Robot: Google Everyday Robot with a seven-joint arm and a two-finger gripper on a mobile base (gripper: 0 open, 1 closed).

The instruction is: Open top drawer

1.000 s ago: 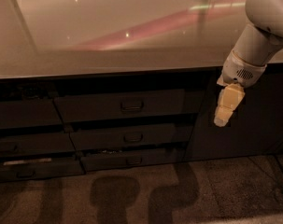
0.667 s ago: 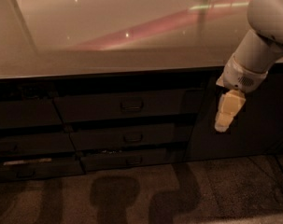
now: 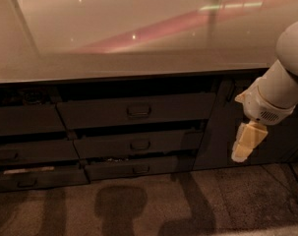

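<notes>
The top drawer [image 3: 138,111] is the widest dark grey front under the counter, with a small loop handle [image 3: 138,111] at its middle. It sits almost flush with the cabinet face, with no interior showing. My gripper [image 3: 246,145] hangs from the white arm [image 3: 281,90] at the right, its pale fingers pointing down toward the floor. It is to the right of the drawer and lower than its handle, in front of the dark cabinet door [image 3: 247,127], and touches nothing.
A glossy beige countertop [image 3: 138,38] overhangs the drawers. Two narrower drawers [image 3: 138,145] sit below the top one, the lowest [image 3: 136,169] slightly ajar. More dark drawer fronts [image 3: 25,151] stand at the left. Speckled floor [image 3: 153,205] lies in front.
The arm and gripper have shifted slightly to the right and a little downward. The drawers have not moved.
</notes>
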